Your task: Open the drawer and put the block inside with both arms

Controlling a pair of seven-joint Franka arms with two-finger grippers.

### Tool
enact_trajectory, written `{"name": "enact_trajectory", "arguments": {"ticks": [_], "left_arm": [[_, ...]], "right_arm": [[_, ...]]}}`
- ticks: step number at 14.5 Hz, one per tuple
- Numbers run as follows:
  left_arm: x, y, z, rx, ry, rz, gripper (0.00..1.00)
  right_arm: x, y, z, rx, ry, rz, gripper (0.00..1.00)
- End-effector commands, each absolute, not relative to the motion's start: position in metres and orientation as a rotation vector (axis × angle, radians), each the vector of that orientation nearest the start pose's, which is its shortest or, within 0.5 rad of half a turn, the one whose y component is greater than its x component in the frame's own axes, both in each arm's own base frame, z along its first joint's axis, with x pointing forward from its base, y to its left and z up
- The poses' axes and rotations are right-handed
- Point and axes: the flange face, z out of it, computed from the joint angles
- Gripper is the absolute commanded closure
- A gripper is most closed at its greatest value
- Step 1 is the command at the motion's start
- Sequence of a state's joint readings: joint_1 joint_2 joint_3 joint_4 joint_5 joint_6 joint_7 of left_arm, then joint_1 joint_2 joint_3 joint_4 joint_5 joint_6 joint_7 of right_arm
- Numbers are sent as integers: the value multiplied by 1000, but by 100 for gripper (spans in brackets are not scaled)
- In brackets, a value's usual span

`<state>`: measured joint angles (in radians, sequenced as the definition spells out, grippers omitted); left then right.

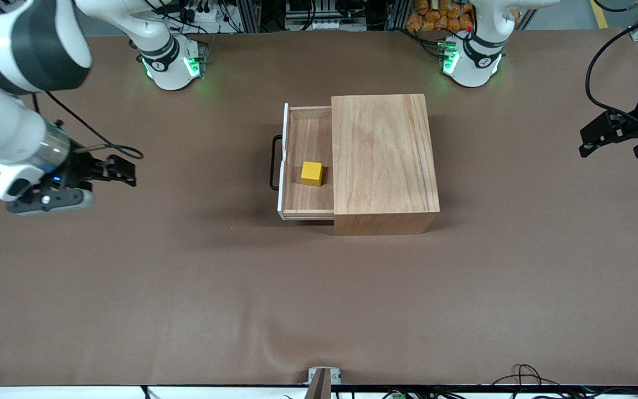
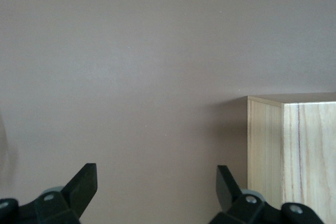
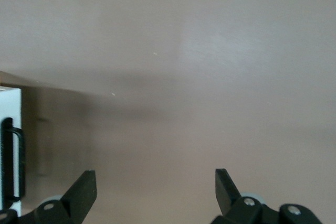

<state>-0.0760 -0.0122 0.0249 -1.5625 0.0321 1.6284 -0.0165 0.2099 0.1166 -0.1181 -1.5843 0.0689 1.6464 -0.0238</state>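
The drawer [image 1: 308, 166] is standing pulled out of the wooden box [image 1: 382, 160] at the middle of the brown table [image 1: 319, 299], its white-edged front panel [image 1: 283, 160] facing the right arm's end of the table and its thin black wire handle [image 1: 274, 163] sticking out from that panel. The yellow block [image 1: 312, 173] is sitting inside the drawer, on the tray floor, near the box's opening and a little toward the front camera's half of the tray. The right gripper [image 1: 122, 169] is hanging over bare table well apart from the drawer, toward the right arm's end, with its fingers [image 3: 84, 192] spread wide and nothing between them; in the right wrist view the drawer's front panel [image 3: 10, 145] and handle [image 3: 13, 163] are showing at the frame's edge. The left gripper [image 1: 612, 141] is hovering over the table at the left arm's end, well clear of the box, and its fingers [image 2: 84, 187] are likewise released and gripping nothing; a corner of the wooden box [image 2: 291, 150] is showing in the left wrist view. Both arm bases are glowing green at the table's edge farthest from the front camera.
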Motion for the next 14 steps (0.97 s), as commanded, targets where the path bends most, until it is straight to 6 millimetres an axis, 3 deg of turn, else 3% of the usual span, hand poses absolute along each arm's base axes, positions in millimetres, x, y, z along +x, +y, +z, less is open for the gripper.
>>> {"name": "enact_trajectory", "arguments": {"ticks": [1,5,8,14], "left_arm": [[557,-23,645,-3111,69,-125,0],[557,-23,645,-3111,74,-123,0],[556,-23,646,-3114,74,-118,0],[553,-25,644,-3119,83,-75,0]], "right_arm": [[563,15,581,-3088,-165,75,0],[548,-40,600,-3091,-104,106,0],[533,-63,617,-3098,-54,102,0],[521,-70,634,-3116,-133,99,0]]}}
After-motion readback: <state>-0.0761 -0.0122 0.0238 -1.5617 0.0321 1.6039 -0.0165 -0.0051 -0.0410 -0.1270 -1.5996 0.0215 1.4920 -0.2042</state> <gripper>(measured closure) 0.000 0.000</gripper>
